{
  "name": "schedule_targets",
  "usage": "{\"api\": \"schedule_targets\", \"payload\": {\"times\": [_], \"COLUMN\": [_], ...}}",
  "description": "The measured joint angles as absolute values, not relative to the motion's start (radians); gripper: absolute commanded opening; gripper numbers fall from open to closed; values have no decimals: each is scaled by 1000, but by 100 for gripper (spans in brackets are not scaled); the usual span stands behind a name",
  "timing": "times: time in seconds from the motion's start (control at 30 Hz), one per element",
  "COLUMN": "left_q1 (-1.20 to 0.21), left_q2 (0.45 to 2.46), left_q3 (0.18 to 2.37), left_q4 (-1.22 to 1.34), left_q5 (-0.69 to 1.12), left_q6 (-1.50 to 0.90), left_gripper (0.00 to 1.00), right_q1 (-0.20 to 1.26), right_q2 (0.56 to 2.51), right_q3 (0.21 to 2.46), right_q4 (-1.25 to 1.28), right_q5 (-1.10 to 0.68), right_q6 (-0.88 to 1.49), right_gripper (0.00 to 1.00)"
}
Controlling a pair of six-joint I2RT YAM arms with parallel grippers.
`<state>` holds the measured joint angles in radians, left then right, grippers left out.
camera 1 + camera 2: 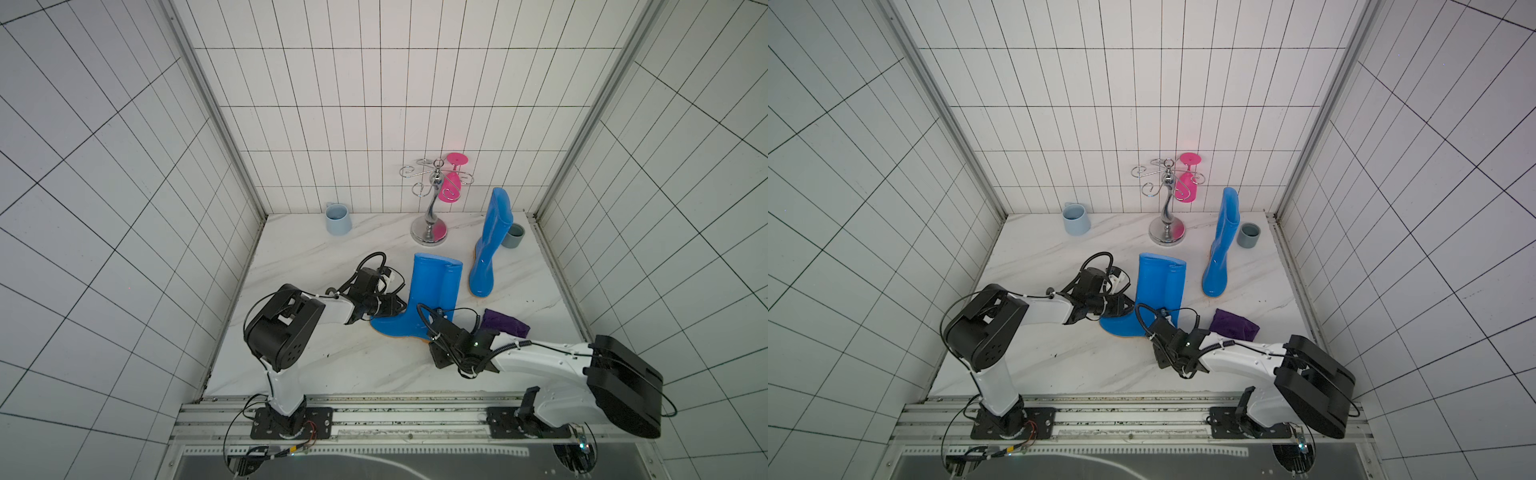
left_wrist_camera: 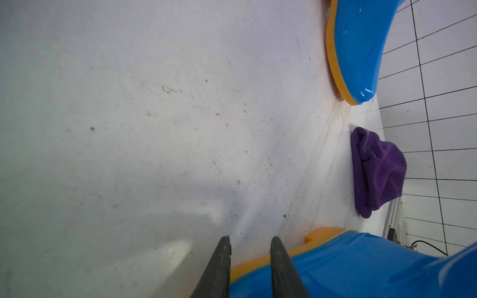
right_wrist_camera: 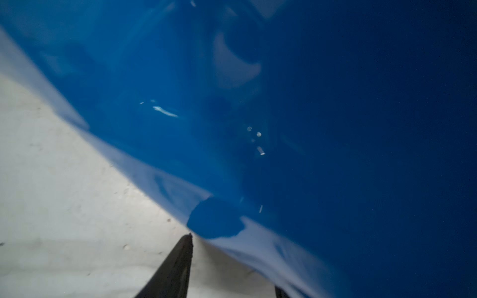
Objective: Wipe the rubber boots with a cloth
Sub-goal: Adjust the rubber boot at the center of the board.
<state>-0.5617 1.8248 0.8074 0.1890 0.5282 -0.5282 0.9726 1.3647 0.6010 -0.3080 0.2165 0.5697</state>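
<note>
Your left gripper (image 2: 250, 240) is part open at the near boot's toe, likely to steady it, while your right gripper (image 3: 232, 263), half open, hasn't taken the cloth (image 1: 505, 326).

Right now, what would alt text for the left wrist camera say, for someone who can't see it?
The left pincer's two dark fingers are slightly apart at the orange-soled toe of a glossy blue boot. Beyond, a crumpled purple cloth lies on the scuffed white table, apart from a second blue boot.
</note>
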Motion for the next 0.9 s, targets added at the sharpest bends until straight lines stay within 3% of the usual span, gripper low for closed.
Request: {"api": "schedule_targets", "payload": {"times": [0.6,0.9], "left_q1": [-761,-795], "left_q2": [1887,1898], "left_q3": [835,867], "left_q4": [255,226], "left_q5": [525,543], "left_q6": [-641,-651], "left_gripper": [27,27], "right_q1": [729,700], "right_q2": [1481,1329], "right_q3": [683,840], "right_q4": [-336,-428], "right_q5": [436,431], "right_q6": [381,359], "right_gripper": [53,53]}}
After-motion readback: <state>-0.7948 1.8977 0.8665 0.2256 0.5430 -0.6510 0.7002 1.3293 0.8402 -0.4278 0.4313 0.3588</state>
